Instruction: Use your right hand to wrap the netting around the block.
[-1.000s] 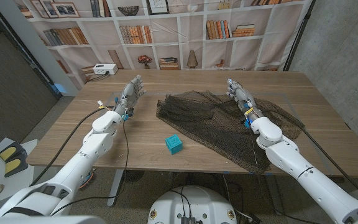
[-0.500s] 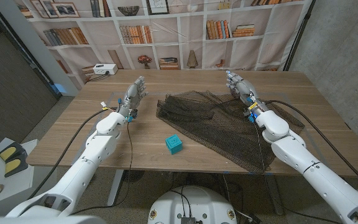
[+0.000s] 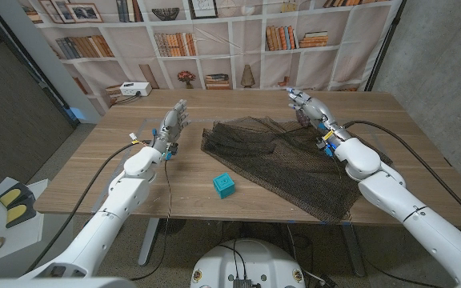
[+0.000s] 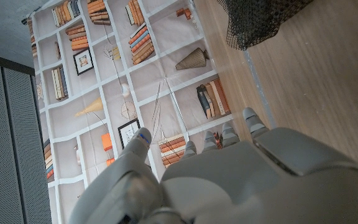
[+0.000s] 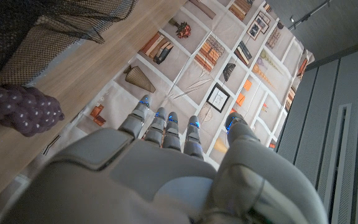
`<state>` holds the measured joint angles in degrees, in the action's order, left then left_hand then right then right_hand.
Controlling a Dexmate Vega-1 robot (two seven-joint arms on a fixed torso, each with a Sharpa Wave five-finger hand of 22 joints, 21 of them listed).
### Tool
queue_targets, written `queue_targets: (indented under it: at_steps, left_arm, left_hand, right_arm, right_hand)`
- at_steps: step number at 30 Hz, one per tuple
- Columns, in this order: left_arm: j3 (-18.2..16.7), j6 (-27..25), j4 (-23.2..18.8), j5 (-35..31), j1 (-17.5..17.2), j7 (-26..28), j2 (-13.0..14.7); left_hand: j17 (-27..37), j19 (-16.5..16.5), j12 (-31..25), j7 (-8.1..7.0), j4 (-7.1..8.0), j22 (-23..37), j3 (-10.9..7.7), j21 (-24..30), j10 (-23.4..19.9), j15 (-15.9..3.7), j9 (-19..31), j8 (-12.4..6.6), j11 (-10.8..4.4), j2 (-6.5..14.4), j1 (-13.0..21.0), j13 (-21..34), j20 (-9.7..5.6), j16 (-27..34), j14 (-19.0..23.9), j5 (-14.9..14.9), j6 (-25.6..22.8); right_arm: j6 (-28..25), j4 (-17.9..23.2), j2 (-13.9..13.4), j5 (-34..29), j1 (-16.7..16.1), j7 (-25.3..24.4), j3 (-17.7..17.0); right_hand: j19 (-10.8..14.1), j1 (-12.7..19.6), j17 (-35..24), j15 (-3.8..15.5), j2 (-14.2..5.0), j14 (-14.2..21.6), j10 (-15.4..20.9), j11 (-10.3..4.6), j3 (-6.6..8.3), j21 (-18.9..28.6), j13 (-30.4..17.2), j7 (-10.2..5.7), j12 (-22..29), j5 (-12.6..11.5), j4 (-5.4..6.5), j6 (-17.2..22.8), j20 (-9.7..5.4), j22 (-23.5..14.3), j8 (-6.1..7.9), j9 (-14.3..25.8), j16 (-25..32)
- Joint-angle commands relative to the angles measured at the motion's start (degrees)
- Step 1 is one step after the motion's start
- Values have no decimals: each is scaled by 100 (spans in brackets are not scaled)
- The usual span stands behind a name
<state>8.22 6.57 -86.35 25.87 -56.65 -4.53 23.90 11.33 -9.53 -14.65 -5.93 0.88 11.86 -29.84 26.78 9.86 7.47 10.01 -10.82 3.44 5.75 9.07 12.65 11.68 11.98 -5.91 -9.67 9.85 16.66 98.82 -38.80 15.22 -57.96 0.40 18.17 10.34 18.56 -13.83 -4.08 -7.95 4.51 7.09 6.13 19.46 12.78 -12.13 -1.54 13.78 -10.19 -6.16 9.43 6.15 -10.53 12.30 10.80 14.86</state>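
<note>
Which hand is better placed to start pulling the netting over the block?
The right. The right hand hovers open at the far edge of the netting, while the left hand stands beside it over bare table. The block sits uncovered by the netting's near edge.

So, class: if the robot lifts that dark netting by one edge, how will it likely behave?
The netting lies rumpled and folded, so it probably hangs limp rather than holding shape. Its open mesh suggests it is light and could snag on the right hand fingers. Dragging it might nudge the small block.
</note>
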Motion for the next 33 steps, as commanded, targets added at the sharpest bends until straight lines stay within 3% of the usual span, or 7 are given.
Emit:
queue_targets:
  at_steps: [1, 12, 23, 33]
  left_arm:
    - [-63, -217, -360, -9, -193, -1, 102]
    - [-121, -299, -750, -52, -436, 102, 203]
    - [-201, -353, -1074, -42, -745, 245, 252]
    - [-324, -443, -1396, -84, -973, 453, 329]
  left_hand:
    - [8, 27, -54, -2, 12, 25, 7, 44, 36, 41, 31, -23, 32, -14, -24, 7, 46, 24, 48, -34, 196]
    - [8, 32, -54, -5, 13, 25, 11, 43, 20, 38, 32, -17, 42, -19, -36, 5, 50, 27, 66, -35, 200]
    - [8, 41, -50, -1, 13, 25, 12, 42, 10, 49, 32, -14, 46, -20, -46, 4, 50, 29, 85, -37, 199]
    - [8, 44, -50, -10, 12, 25, 12, 40, -4, 50, 33, -13, 45, -21, -52, 3, 51, 27, 90, -39, 198]
  right_arm:
    - [-377, 792, -536, -804, -206, -137, 25]
    - [-466, 1435, -970, -1423, -412, -124, 49]
    - [-389, 1745, -1168, -1882, -323, 123, 242]
    - [-450, 2013, -1286, -2695, -112, 298, 480]
  right_hand:
    - [22, 50, -7, -5, 10, 64, 74, -2, 17, 29, -7, -17, 38, -24, -50, 64, 39, -22, 29, 26, 40]
    - [25, 65, 5, 26, 10, 99, 137, -27, 22, 25, -5, -31, 47, -24, -64, 90, 51, -21, 22, 26, 43]
    - [51, 80, 16, 83, 7, 138, 209, -71, 27, 28, -3, -46, 58, -22, -77, 139, 70, -19, 24, 27, 48]
    - [73, 93, 28, 132, 17, 177, 225, -116, 28, 31, -1, -69, 50, -19, -92, 167, 72, -17, 22, 28, 53]
